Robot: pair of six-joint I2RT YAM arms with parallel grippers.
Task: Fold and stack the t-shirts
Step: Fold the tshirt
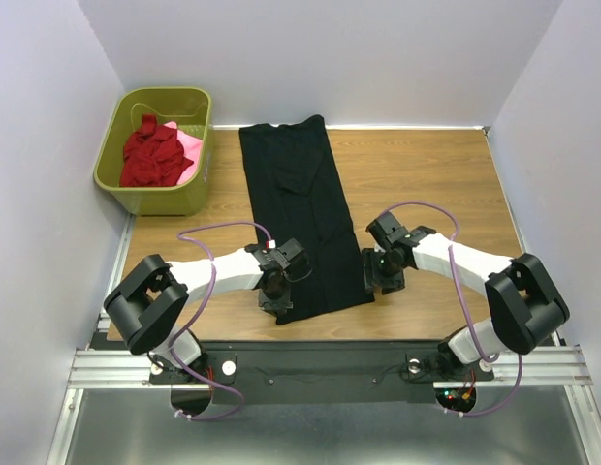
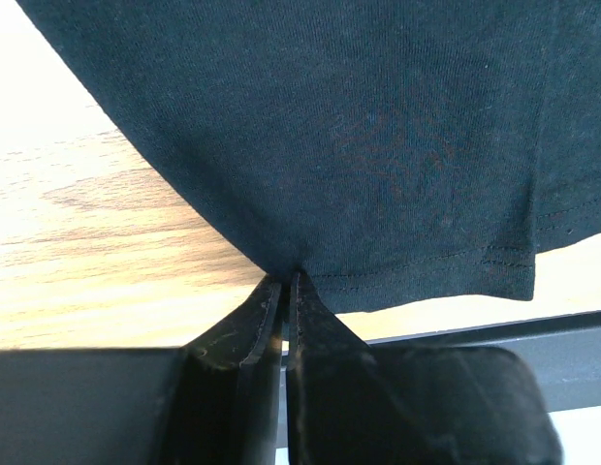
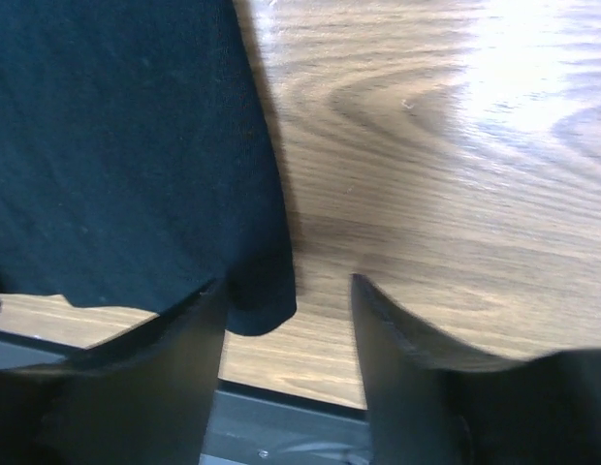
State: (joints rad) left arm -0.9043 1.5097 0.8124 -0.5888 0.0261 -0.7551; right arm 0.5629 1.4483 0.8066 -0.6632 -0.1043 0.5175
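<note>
Currently, one large, plain black t-shirt of soft cloth lies flat on the brown wood-grain surface. It is folded into a long narrow strip. The strip runs from the far edge of the surface to close by the near edge, and its near end is slanted a little towards the right arm.

Left pincer: at the near-left corner of the strip. Wrist view shows both black fingers pressed almost together. The stitched hem is drawn to a point between their tips. Noted as clenched on the black t-shirt at its hem.

Right pincer: at the near-right corner of the strip, low over the surface. Jaws stand apart, released. The rounded corner of the cloth sits in the gap, close against the finger on the shirt side; bare wood shows beside the other finger. Nothing is gripped. Whether the cloth touches that finger cannot be told, as the view is blurred.

Far-left corner: an olive-green rectangular plastic basket, apart from the black strip. Inside it is a crumpled dark red cloth t-shirt, with a pink cloth t-shirt showing beside and partly under it on the right. Both are unfolded and heaped.
</note>
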